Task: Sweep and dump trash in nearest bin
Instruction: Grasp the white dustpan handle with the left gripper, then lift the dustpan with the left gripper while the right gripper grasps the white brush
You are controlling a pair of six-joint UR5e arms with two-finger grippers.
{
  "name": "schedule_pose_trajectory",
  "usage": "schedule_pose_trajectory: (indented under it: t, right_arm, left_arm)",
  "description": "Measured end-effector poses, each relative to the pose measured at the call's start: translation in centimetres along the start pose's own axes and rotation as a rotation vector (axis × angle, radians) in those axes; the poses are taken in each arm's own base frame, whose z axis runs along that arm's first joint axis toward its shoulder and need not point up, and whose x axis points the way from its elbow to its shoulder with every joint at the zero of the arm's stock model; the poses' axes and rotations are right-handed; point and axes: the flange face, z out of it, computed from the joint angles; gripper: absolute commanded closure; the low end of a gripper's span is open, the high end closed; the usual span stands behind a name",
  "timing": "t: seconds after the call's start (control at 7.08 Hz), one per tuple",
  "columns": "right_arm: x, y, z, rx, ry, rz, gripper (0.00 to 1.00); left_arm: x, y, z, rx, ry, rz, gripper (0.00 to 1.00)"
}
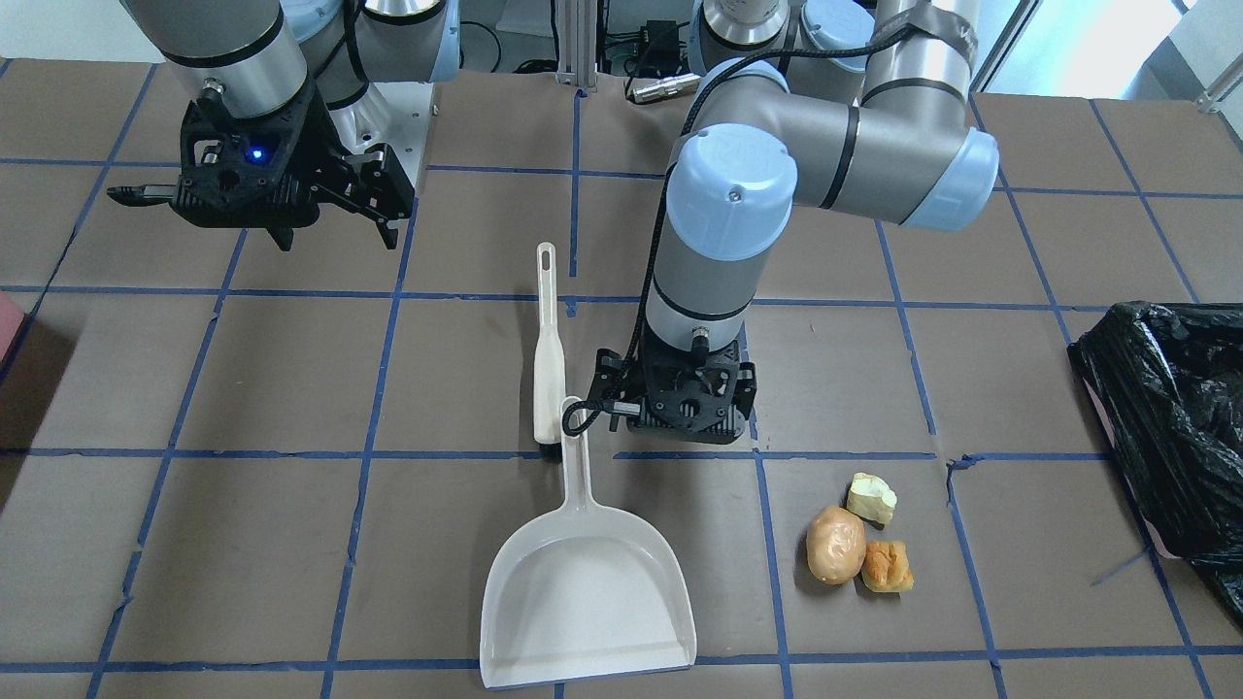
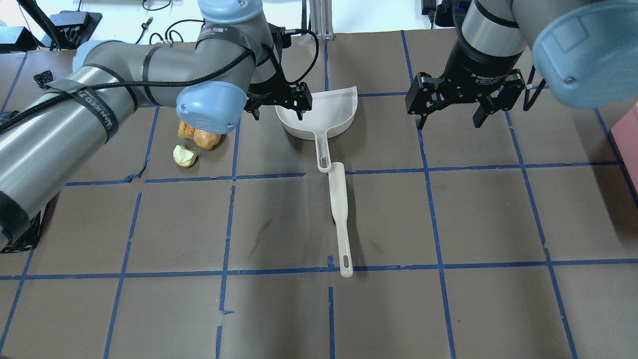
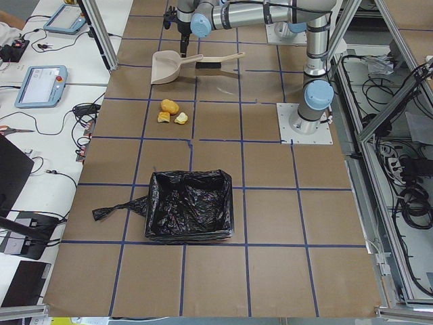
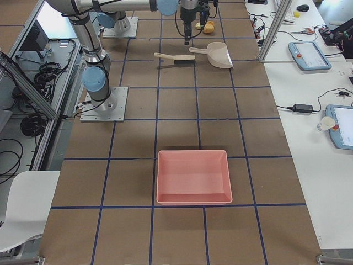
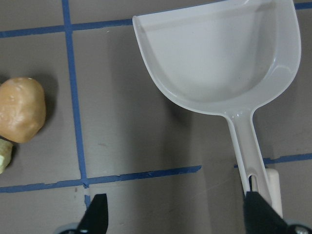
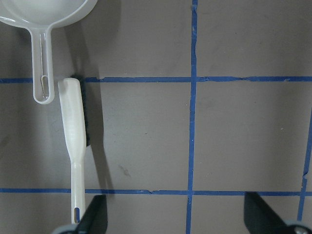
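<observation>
The trash lies in a cluster on the brown table: a tan potato-like lump (image 1: 835, 544), a pale yellow-green chunk (image 1: 871, 498) and an orange-brown bread-like piece (image 1: 887, 566). The lump also shows in the left wrist view (image 5: 22, 109). A white dustpan (image 1: 587, 582) lies beside them, with a white brush (image 1: 547, 349) at its handle end. My left gripper (image 1: 680, 413) is open and empty above the table beside the dustpan handle, its fingertips (image 5: 100, 214) spread wide. My right gripper (image 2: 450, 117) is open and empty, apart to the side. The black-bagged bin (image 1: 1165, 417) stands at the table's end on my left.
A pink tray (image 4: 193, 176) sits at the table's end on my right, and its edge shows in the overhead view (image 2: 629, 134). Blue tape lines grid the table. The bin also shows in the exterior left view (image 3: 189, 213), some way from the trash.
</observation>
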Motion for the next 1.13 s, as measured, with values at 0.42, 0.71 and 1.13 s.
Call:
schedule_pose_trajectory:
  t: [0.42, 0.71, 1.13]
  right_arm:
    - [0.0, -0.3, -0.1, 0.022, -0.001, -0.002, 0.02]
    - [-0.1, -0.3, -0.1, 0.024, -0.002, -0.001, 0.03]
    - [-0.4, 0.4, 1.1, 0.004, -0.003, -0.004, 0.03]
  left_arm:
    - [5.0, 0.9, 4.6, 0.011, 0.019, -0.022, 0.0]
    - [6.1, 2.5, 7.2, -0.001, 0.034, -0.039, 0.02]
    - [6.4, 4.1, 9.5, -0.015, 0.036, -0.035, 0.12]
